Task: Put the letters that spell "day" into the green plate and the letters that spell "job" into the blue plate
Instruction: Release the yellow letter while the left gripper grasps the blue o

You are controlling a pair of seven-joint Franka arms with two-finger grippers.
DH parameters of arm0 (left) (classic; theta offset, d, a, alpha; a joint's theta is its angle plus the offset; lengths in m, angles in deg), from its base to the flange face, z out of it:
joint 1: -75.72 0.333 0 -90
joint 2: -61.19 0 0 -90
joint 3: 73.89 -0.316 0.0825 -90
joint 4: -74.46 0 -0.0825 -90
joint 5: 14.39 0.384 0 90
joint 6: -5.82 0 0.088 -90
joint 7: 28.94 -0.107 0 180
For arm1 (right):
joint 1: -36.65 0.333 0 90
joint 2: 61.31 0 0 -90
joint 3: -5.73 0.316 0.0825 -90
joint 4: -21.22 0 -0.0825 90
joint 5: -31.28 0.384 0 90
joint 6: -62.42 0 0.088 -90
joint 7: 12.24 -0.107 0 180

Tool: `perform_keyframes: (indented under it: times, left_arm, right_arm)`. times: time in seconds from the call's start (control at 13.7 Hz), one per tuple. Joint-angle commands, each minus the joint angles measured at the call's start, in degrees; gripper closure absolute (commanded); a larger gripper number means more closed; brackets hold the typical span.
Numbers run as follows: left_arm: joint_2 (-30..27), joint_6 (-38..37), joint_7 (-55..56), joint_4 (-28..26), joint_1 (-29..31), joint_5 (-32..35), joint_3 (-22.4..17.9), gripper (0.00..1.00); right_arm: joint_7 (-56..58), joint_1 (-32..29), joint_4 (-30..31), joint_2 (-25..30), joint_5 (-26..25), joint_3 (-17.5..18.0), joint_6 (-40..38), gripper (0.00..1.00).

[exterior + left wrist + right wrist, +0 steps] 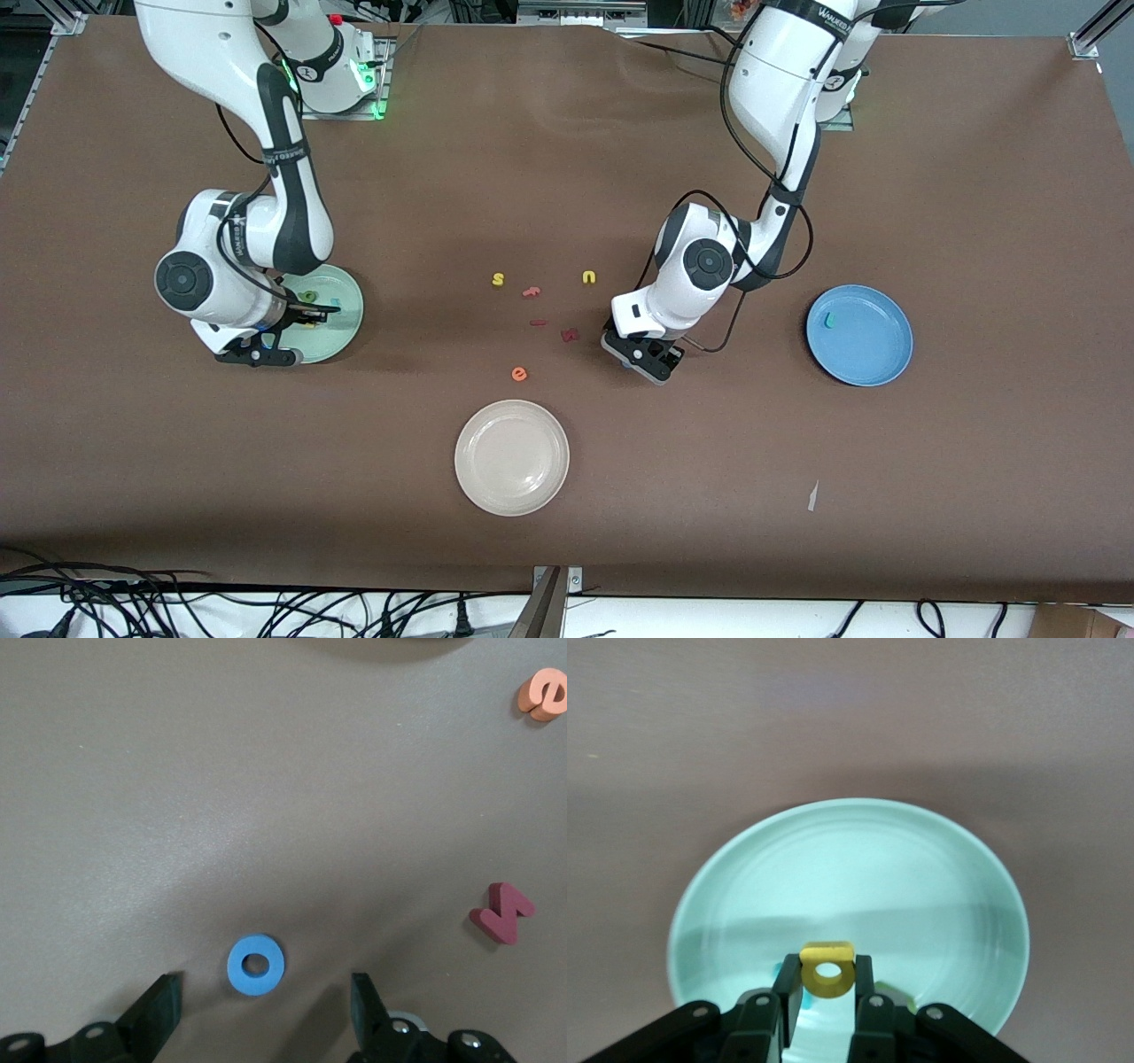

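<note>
My right gripper (827, 967) hangs low over the green plate (348, 292), shut on the yellow a (827, 952). On that plate lies the dark green d (307, 296), with a teal piece (782, 970) half hidden by a finger. My left gripper (263, 983) is open, low over the table, and the blue ring o (256, 965) lies flat between its fingers, touching neither. In the front view the left gripper (651, 359) hides the o. The blue plate (873, 354) at the left arm's end holds the teal j (828, 320). A pinkish-red letter (531, 291) lies mid-table.
Yellow s (498, 280) and yellow u (589, 277) flank the pinkish-red letter. Two darker red letters (538, 322), (570, 335) and the orange e (519, 374) lie nearer the front camera. Nearest the front camera sits a cream-white plate (512, 457). A paper scrap (811, 496) lies nearby.
</note>
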Motion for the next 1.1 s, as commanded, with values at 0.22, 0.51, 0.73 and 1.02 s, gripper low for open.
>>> perform_keyframes:
  times: [0.22, 0.51, 0.73, 1.02]
  left_arm:
    - [-0.67, -0.24, -1.34, -0.59, -0.93, 1.20, -1.00, 0.30]
    - [-0.32, -0.24, -1.17, 0.98, -1.11, 1.11, -1.00, 0.35]
    - [0.30, 0.02, -1.08, 1.70, -1.55, 1.02, -1.00, 0.35]
    - [0.65, 0.02, -1.52, 1.70, -1.64, 1.20, -1.00, 0.35]
  right_arm:
    - [1.68, -0.99, -0.45, 1.01, 1.44, 0.50, -2.26, 0.00]
    - [1.07, -0.64, -2.56, 2.15, 1.44, 0.42, -7.80, 0.00]
    - [1.59, -0.55, -4.66, 4.08, 0.92, 0.33, -10.77, 0.00]
    - [1.42, -0.64, -15.54, 4.70, -0.14, -3.44, -25.53, 0.00]
